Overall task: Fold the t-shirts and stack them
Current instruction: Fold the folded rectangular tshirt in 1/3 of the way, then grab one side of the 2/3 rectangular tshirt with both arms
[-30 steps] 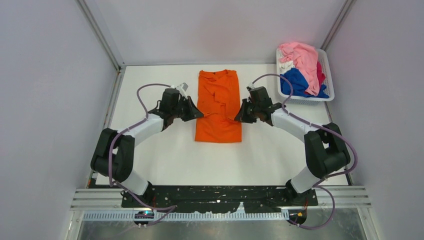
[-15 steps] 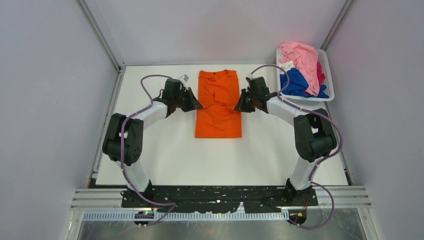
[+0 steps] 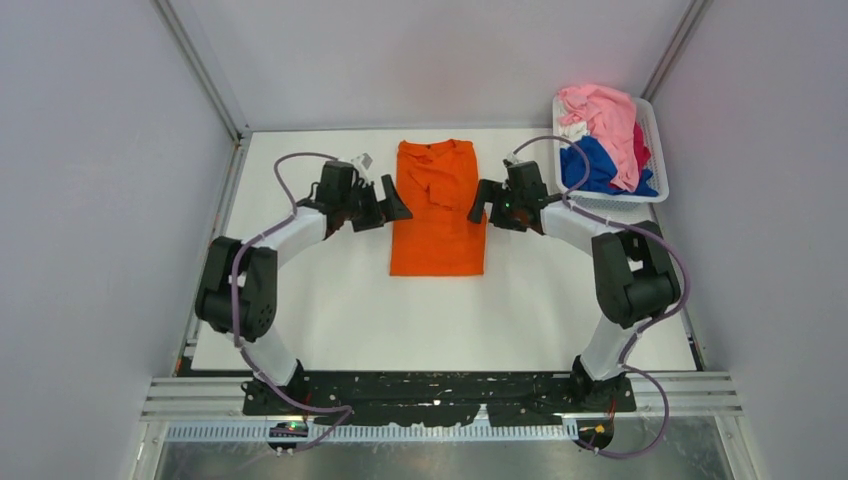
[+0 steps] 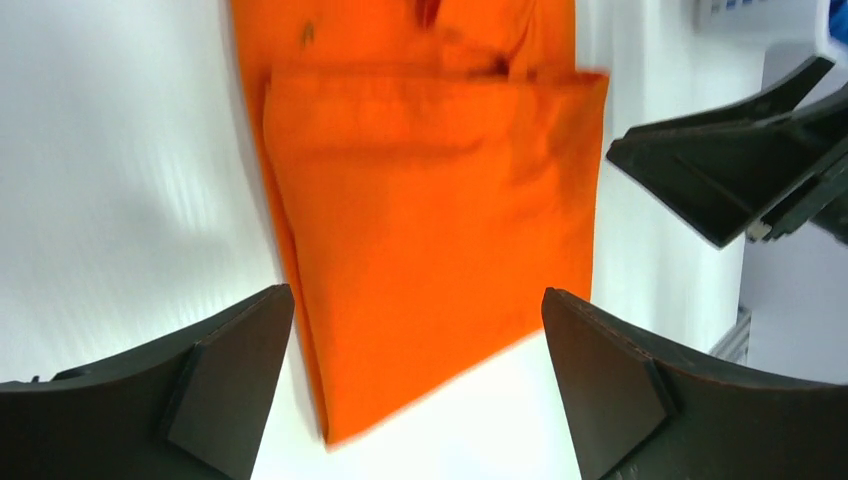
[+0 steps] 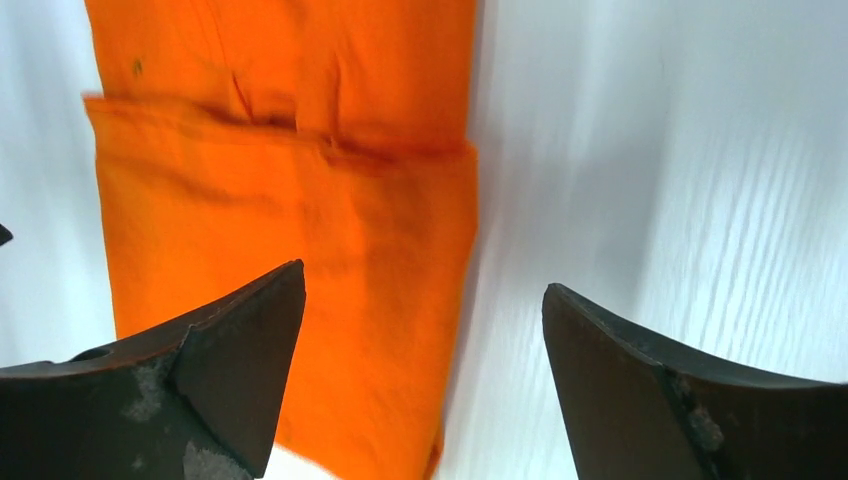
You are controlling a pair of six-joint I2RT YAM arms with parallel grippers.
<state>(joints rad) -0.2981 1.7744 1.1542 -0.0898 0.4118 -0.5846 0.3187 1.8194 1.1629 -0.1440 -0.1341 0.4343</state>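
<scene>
The bright orange t-shirt (image 3: 438,225) lies flat on the white table as a long narrow rectangle, collar at the far end, with a fold line across it. My left gripper (image 3: 393,206) hovers open at its left edge, nothing between its fingers. My right gripper (image 3: 481,206) hovers open at its right edge, also empty. In the left wrist view the orange shirt (image 4: 430,230) shows beyond the wide-spread left gripper (image 4: 420,390). The right wrist view has the shirt (image 5: 290,230) behind the left finger (image 5: 235,370). Pink, blue, white and magenta t-shirts (image 3: 600,135) are heaped in a basket.
The white mesh basket (image 3: 617,202) stands at the far right corner against the right wall. Grey walls enclose the table on three sides. Bare white table surface (image 3: 440,320) stretches between the shirt and the arm bases. The right gripper's fingers (image 4: 730,180) appear in the left wrist view.
Both grippers were shut on the orange shirt's side edges. They moved a little toward the far end, then opened and let go of the cloth, which now lies flat.
</scene>
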